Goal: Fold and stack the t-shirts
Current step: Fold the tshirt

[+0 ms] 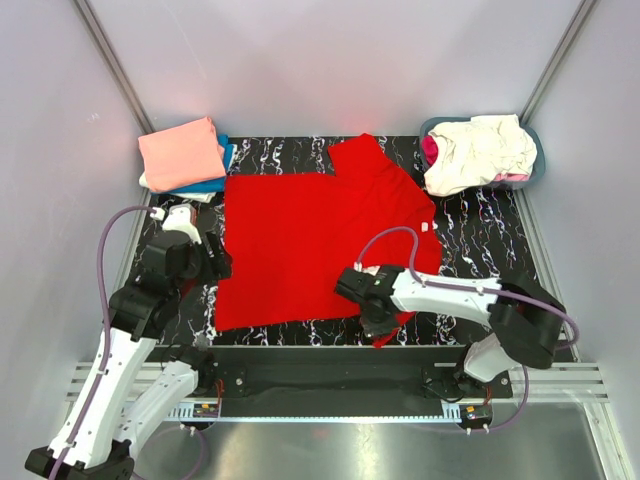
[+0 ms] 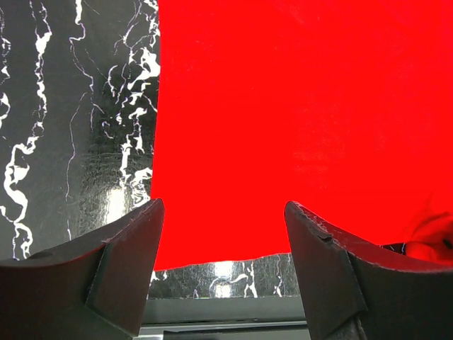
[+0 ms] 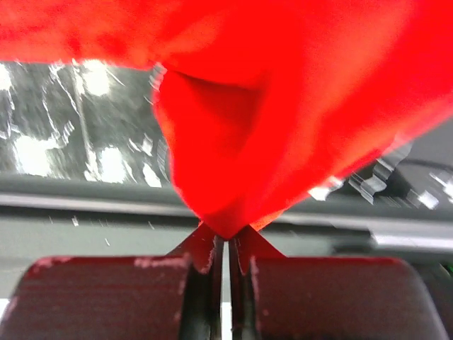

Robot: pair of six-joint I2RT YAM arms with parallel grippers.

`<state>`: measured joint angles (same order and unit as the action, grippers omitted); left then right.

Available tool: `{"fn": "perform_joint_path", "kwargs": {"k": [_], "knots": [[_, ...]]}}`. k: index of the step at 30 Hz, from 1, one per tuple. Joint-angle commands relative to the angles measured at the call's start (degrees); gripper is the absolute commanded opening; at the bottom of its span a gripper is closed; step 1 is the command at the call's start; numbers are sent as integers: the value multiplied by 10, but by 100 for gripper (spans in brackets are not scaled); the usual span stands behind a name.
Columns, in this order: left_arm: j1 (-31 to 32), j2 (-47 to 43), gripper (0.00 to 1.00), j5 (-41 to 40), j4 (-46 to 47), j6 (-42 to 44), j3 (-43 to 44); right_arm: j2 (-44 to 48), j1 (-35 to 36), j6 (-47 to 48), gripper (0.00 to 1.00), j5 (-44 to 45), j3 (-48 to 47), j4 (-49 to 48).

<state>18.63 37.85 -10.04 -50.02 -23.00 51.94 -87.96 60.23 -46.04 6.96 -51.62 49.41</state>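
Observation:
A bright red t-shirt [image 1: 310,235] lies spread over the middle of the black marbled table. My right gripper [image 1: 379,322] is shut on the shirt's near right corner and holds a bunched fold of the red t-shirt [image 3: 269,120] lifted near the front edge. My left gripper [image 1: 213,262] is open and empty, just left of the shirt's left edge; in the left wrist view the red t-shirt [image 2: 297,106] and its near hem lie between the spread fingers [image 2: 134,248]. A salmon-pink t-shirt [image 1: 182,153] tops a folded stack with a blue t-shirt [image 1: 218,175] at the back left.
A grey-blue basket [image 1: 536,160] at the back right holds cream [image 1: 480,150] and magenta [image 1: 430,150] t-shirts. The table's front edge [image 1: 320,345] and metal rail run just below the right gripper. Grey walls enclose the table.

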Motion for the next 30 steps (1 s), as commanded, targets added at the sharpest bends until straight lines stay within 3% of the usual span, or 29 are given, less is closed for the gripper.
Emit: {"fn": "perform_joint_path", "kwargs": {"k": [1,4,5,6,8,11,17,30], "knots": [[3,-8,75,-20,25,-6,-3,102,8,-43,0,72,-35,141],[3,-9,75,-23,26,-9,-4,206,9,-97,0,109,-40,208],[3,-10,75,-24,25,-9,-4,228,9,-109,10,113,-37,214],[3,-10,75,-25,26,-9,-4,265,8,-127,35,112,-31,220],[3,-11,75,-26,26,-9,-5,291,9,-145,72,103,-13,223],[3,-8,75,-24,26,-9,-4,317,9,-168,86,88,10,226],[3,0,75,-24,26,-9,-3,326,8,-155,83,39,34,186],[8,-3,75,-30,24,-12,-4,137,9,-84,77,4,68,16]]}}
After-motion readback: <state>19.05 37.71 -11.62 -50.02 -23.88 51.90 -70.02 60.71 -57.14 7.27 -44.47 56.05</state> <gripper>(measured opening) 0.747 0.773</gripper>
